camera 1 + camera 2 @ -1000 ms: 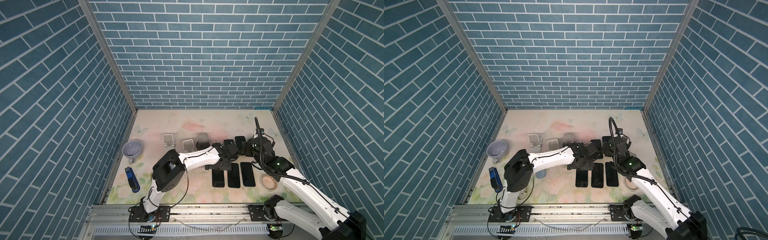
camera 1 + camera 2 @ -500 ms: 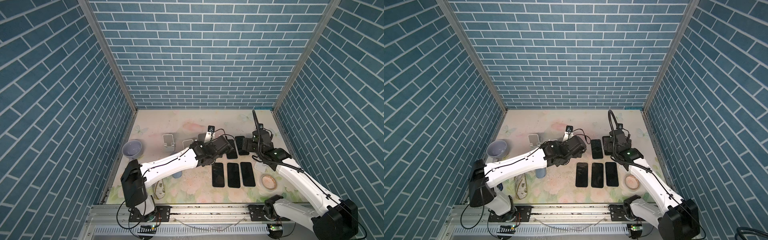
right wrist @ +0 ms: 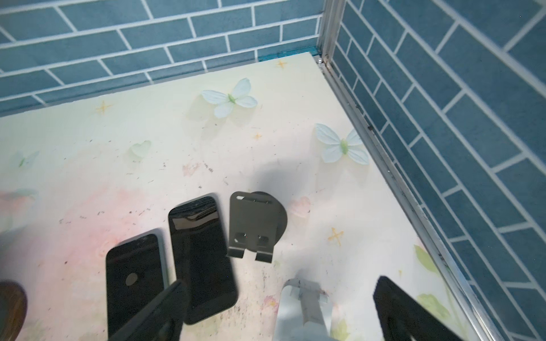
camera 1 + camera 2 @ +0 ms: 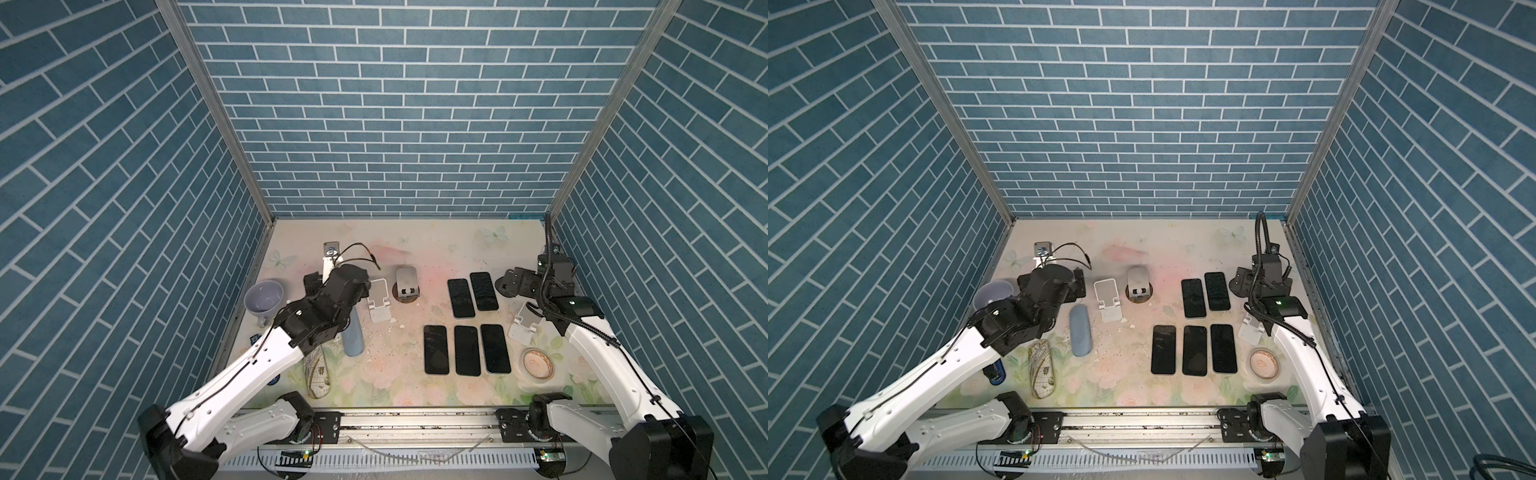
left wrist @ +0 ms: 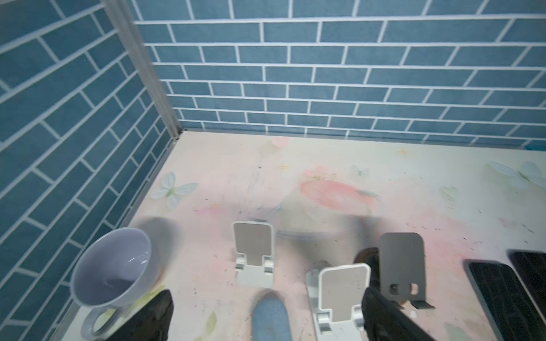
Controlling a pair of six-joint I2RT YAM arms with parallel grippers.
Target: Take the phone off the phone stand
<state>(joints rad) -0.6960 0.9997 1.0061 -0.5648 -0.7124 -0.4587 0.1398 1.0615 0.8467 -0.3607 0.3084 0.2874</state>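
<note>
Five black slab phones lie flat on the pale floral tabletop (image 4: 436, 249) (image 4: 1175, 249) in both top views, none resting on a stand: a front row of three (image 4: 466, 356) (image 4: 1195, 350) and a rear pair (image 4: 460, 298) (image 4: 1194, 298). The right gripper (image 4: 521, 284) (image 4: 1256, 286) hangs just beside the rear pair, toward the right wall. Its dark bulk hides what stands beneath it. A white plastic phone stand (image 4: 524, 330) (image 4: 1250, 330) is partly covered by the right arm. The left gripper (image 4: 337, 278) (image 4: 1050, 280) is well apart from every phone, near the lilac ceramic mug (image 4: 264, 295) (image 4: 990, 293). Its arm covers part of the blue-grey oblong case (image 4: 353, 338) (image 4: 1079, 330). A second white folding stand (image 4: 379, 305) (image 4: 1109, 303) and a grey metal stand (image 4: 406, 284) (image 4: 1138, 282) stand bare between that gripper and the phones.

In the left wrist view the left gripper (image 5: 267, 293) has its black fingers (image 5: 153, 316) spread wide, holding nothing, with the case's end (image 5: 270, 316) between them. A third white stand (image 5: 254, 254), covered by the arm from above, sits ahead. Two phones (image 5: 496, 295) are cut off at the frame edge, outside the fingers.

In the right wrist view the right gripper (image 3: 280, 282) gapes wide, with only the white plastic phone stand (image 3: 304, 307), cropped by the frame, between its fingers (image 3: 396, 304). One blurred finger overlaps a phone of the rear pair (image 3: 201, 254); I cannot tell whether they touch. A dark grey metal stand (image 3: 254, 227) on a round base stands bare just beside that phone.
</note>
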